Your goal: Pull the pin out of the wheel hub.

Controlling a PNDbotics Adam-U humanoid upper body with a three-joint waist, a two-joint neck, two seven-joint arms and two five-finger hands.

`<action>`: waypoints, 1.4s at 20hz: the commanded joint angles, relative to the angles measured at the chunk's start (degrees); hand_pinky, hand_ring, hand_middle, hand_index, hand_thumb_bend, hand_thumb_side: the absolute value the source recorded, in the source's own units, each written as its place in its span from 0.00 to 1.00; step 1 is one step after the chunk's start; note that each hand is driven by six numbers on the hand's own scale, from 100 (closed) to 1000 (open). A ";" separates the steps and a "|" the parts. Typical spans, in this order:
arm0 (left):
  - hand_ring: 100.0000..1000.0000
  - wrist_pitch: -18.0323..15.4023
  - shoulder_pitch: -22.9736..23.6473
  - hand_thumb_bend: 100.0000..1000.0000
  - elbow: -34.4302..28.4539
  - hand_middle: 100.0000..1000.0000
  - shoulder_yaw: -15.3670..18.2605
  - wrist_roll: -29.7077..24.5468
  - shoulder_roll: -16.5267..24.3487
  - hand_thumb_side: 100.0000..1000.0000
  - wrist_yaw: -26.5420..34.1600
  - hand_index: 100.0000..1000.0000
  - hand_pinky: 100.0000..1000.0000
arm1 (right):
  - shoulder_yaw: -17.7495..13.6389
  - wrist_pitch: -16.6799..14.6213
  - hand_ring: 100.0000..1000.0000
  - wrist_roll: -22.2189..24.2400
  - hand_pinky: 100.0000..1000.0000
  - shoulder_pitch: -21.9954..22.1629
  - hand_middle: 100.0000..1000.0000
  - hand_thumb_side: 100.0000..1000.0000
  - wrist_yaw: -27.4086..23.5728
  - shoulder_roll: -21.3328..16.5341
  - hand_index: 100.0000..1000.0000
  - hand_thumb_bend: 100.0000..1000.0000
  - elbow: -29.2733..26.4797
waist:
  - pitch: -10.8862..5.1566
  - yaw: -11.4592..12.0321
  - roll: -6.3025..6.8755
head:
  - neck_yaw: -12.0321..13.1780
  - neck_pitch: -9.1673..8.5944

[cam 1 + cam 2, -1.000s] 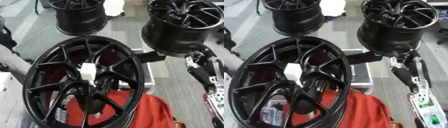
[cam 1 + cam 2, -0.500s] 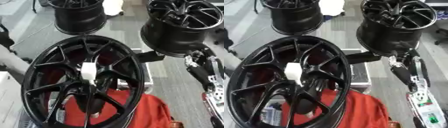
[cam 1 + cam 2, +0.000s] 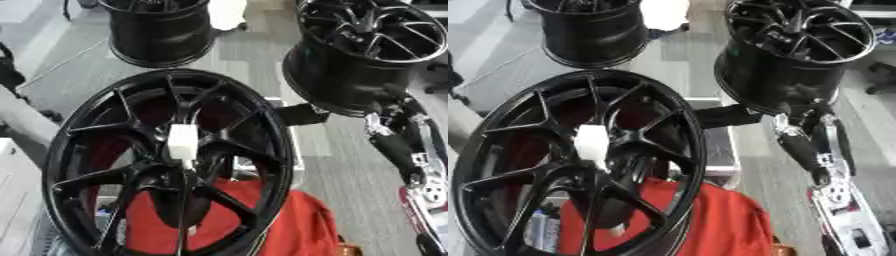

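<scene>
Nearest, a red cloth [image 3: 297, 225] lies under and to the right of the big black wheel hub [image 3: 166, 160], which stands tilted and fills the left half of the view. A white pin [image 3: 182, 141] with a blocky head sits at the hub's centre, where the spokes meet, its thin stem pointing down toward the near edge. At the right, the robot's right hand [image 3: 802, 145] hangs at the end of its black and silver arm, well apart from the pin and touching nothing; whether its fingers are curled or straight cannot be told. The left hand shows in neither view. Farther off stand 2 more black wheels, 1 at far left [image 3: 162, 30] and 1 at far right [image 3: 794, 55].
</scene>
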 commanded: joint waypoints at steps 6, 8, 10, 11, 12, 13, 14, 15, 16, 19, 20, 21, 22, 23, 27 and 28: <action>0.52 6.04 -0.79 0.00 -5.30 0.59 0.84 -1.86 -5.83 0.67 0.92 0.81 0.54 | -0.29 0.03 0.60 0.09 0.62 -0.61 0.74 0.18 -0.14 -0.54 0.85 0.00 -0.75 | -0.44 0.51 0.23 | -0.56 -0.59; 0.52 6.68 -0.80 0.00 -5.52 0.58 0.79 -2.07 -6.53 0.67 0.78 0.81 0.53 | -0.19 0.02 0.60 0.17 0.62 -0.61 0.74 0.18 -0.18 -0.51 0.85 0.00 -0.74 | -0.45 0.68 0.20 | -0.59 -0.53; 0.52 7.17 -0.78 0.00 -5.71 0.58 0.85 -2.05 -6.97 0.67 0.73 0.81 0.53 | -0.07 0.01 0.60 0.35 0.62 -0.62 0.74 0.18 -0.19 -0.50 0.85 0.00 -0.75 | -0.49 0.69 0.19 | -0.55 -0.54; 0.52 7.38 -0.83 0.00 -5.79 0.58 0.93 -1.99 -7.21 0.67 0.69 0.81 0.53 | -0.08 0.00 0.60 0.41 0.62 -0.60 0.74 0.18 -0.20 -0.49 0.85 0.00 -0.76 | -0.51 0.69 0.18 | -0.60 -0.54; 0.52 7.65 -0.94 0.00 -5.81 0.58 1.05 -1.87 -7.51 0.67 0.66 0.81 0.53 | -0.13 0.01 0.60 0.41 0.62 -0.57 0.74 0.18 -0.20 -0.48 0.85 0.00 -0.76 | -0.53 0.74 0.15 | -0.65 -0.51; 0.52 7.90 -1.02 0.00 -5.87 0.58 1.12 -1.78 -7.75 0.67 0.62 0.81 0.53 | -0.13 0.01 0.60 0.42 0.62 -0.59 0.74 0.18 -0.21 -0.48 0.85 0.00 -0.76 | -0.54 0.81 0.13 | -0.63 -0.50; 0.52 8.06 -1.07 0.00 -6.02 0.58 1.13 -1.77 -7.88 0.67 0.58 0.81 0.53 | -0.10 0.02 0.60 0.47 0.62 -0.65 0.74 0.18 -0.21 -0.48 0.85 0.00 -0.78 | -0.54 0.96 0.08 | -0.61 -0.49; 0.52 8.19 -1.08 0.00 -6.16 0.58 1.14 -1.78 -7.96 0.67 0.52 0.81 0.53 | -0.06 0.03 0.60 0.54 0.62 -0.68 0.74 0.18 -0.21 -0.47 0.85 0.00 -0.79 | -0.57 1.08 0.04 | -0.59 -0.44; 0.52 8.32 -1.08 0.00 -6.25 0.58 1.21 -1.73 -8.07 0.67 0.49 0.81 0.53 | -0.02 0.03 0.60 0.64 0.62 -0.69 0.74 0.18 -0.20 -0.49 0.85 0.00 -0.81 | -0.61 1.12 0.03 | -0.54 -0.47; 0.52 8.59 -1.15 0.00 -6.43 0.58 1.09 -1.84 -8.24 0.67 0.50 0.81 0.53 | -0.15 0.06 0.60 0.62 0.62 -0.64 0.74 0.18 -0.19 -0.50 0.85 0.00 -0.84 | -0.64 1.10 0.00 | -0.60 -0.49; 0.52 8.66 -1.19 0.00 -6.46 0.58 1.08 -1.93 -8.35 0.67 0.41 0.81 0.53 | -0.15 0.06 0.60 0.63 0.62 -0.68 0.74 0.18 -0.18 -0.51 0.85 0.00 -0.87 | -0.60 1.14 -0.01 | -0.55 -0.47; 0.52 8.71 -1.28 0.00 -6.51 0.58 1.10 -2.00 -8.44 0.67 0.33 0.81 0.53 | -0.15 0.08 0.60 0.66 0.62 -0.73 0.74 0.18 -0.18 -0.50 0.85 0.00 -0.87 | -0.57 1.23 -0.05 | -0.56 -0.45; 0.52 8.78 -1.34 0.00 -6.53 0.58 1.12 -2.04 -8.55 0.67 0.28 0.81 0.53 | -0.08 0.09 0.60 0.75 0.62 -0.73 0.74 0.19 -0.17 -0.51 0.85 0.00 -0.86 | -0.58 1.27 -0.06 | -0.55 -0.35; 0.52 8.83 -1.38 0.00 -6.55 0.58 1.12 -2.09 -8.68 0.68 0.25 0.81 0.53 | -0.02 0.10 0.60 0.90 0.62 -0.72 0.74 0.18 -0.16 -0.53 0.85 0.00 -0.87 | -0.59 1.27 -0.05 | -0.47 -0.29; 0.52 8.88 -1.45 0.00 -6.63 0.58 0.92 -2.43 -8.95 0.67 -0.03 0.81 0.53 | -0.14 0.09 0.60 0.97 0.62 -0.65 0.74 0.18 -0.13 -0.54 0.85 0.00 -0.89 | -0.51 1.23 0.01 | -0.32 -0.22; 0.52 8.88 -1.47 0.00 -6.65 0.58 0.87 -2.50 -9.01 0.68 -0.06 0.81 0.53 | -0.10 0.09 0.60 1.04 0.62 -0.70 0.74 0.18 -0.12 -0.54 0.85 0.00 -0.91 | -0.49 1.31 -0.02 | -0.16 -0.16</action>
